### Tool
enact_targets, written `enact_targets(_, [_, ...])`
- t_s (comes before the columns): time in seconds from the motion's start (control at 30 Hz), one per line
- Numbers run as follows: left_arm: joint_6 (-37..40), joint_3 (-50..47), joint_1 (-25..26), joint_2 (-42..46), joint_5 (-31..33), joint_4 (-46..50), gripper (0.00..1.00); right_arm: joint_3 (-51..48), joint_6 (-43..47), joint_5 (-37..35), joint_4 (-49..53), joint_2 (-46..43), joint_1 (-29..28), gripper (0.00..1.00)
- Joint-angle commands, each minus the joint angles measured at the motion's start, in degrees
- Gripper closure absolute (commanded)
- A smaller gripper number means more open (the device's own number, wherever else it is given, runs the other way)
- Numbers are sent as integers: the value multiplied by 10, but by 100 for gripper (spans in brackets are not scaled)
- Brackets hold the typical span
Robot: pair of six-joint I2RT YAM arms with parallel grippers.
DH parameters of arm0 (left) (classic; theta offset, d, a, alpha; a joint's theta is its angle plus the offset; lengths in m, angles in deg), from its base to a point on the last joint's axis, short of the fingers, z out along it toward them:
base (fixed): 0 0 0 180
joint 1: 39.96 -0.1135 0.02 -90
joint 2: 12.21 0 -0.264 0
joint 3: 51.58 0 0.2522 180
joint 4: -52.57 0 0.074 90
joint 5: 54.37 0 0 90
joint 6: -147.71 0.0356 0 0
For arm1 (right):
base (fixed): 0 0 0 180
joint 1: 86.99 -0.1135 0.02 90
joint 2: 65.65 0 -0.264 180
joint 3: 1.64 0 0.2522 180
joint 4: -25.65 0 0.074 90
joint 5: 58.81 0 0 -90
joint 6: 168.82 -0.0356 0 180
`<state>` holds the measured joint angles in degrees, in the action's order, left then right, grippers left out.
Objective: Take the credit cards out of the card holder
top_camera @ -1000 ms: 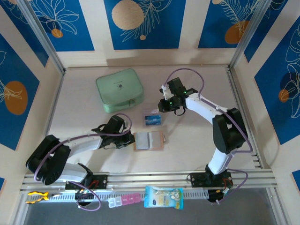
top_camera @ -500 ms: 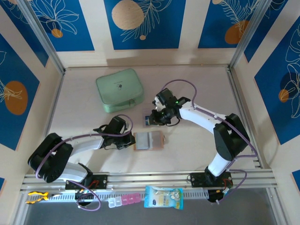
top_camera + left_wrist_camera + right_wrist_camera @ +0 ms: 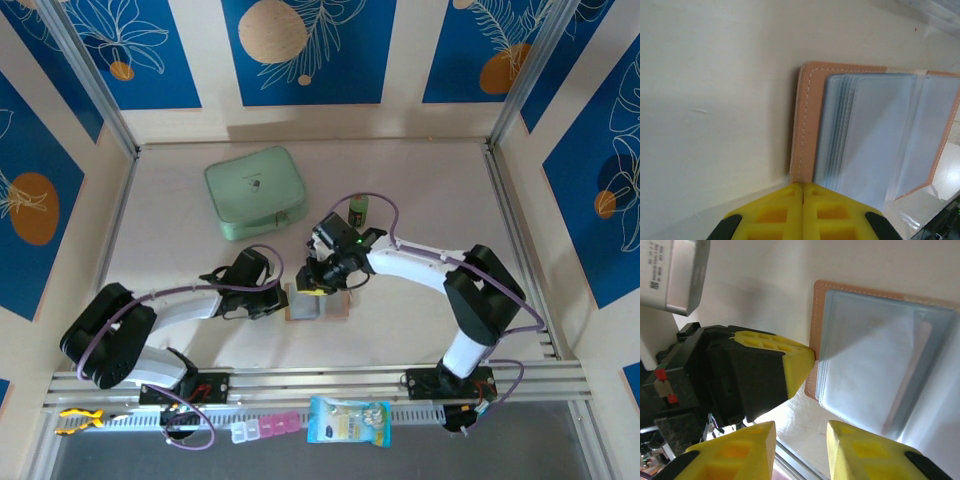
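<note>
Plainly, the card holder (image 3: 802, 125) is laid open on the table (image 3: 715, 100), partly covered in the top view by the right gripper (image 3: 801, 432), whose fingers are spread just above it; the left gripper (image 3: 803, 190), pressed together, is set against its leather edge; whether credit cards sit in the cloudy pockets (image 3: 875, 140) cannot be told.

The pale table (image 3: 430, 180) is carrying a mint-green zip case (image 3: 255, 192) lying flat toward its far left, a small green-and-black object (image 3: 358, 208) sitting apart to the case's right, and the tan card holder (image 3: 303, 308) lying open nearer the front, clear pockets facing up.
</note>
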<state>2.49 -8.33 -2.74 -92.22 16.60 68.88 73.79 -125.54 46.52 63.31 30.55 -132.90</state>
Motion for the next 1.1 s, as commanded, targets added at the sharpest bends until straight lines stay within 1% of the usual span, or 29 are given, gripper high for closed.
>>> enact_targets(0.0, [-1, -9, 4, -9, 4, 11, 95, -8, -22, 17, -19, 17, -8, 65])
enact_targets(0.57, [0, -3, 4, -11, 7, 24, 95, -10, -25, -1, -17, 67, -11, 64])
enact_targets(1.07, [1, -2, 4, -13, 7, 32, 94, -16, -11, -43, 7, 67, -7, 64])
